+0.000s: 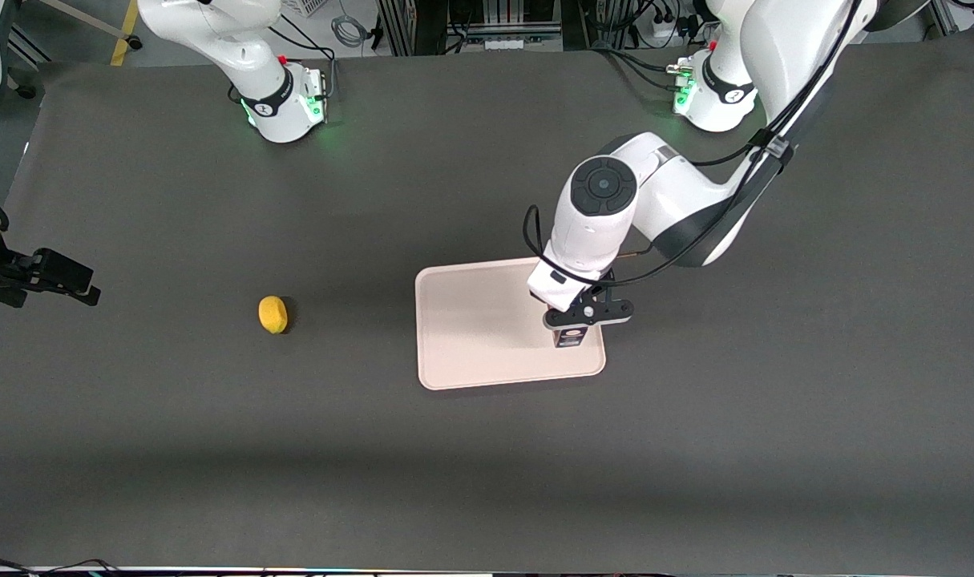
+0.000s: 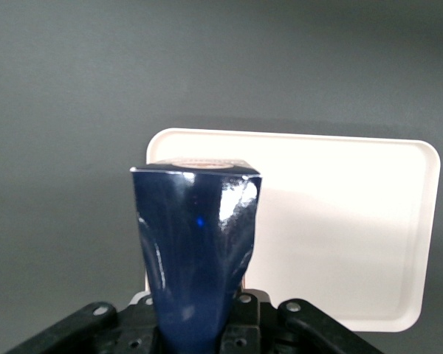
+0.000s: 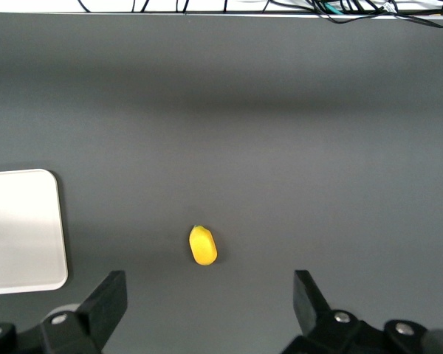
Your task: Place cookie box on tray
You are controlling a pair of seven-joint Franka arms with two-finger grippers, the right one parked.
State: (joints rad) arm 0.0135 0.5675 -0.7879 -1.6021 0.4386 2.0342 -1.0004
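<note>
Hand (image 1: 576, 320) clamps cookie box (image 1: 571, 337) over tray (image 1: 470, 336); yellow lump (image 1: 272, 313) well apart.

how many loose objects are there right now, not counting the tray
2. The cookie box is clamped in the left gripper over the tray. A yellow lump lies on the table toward the parked arm's end. None seem hidden.
</note>
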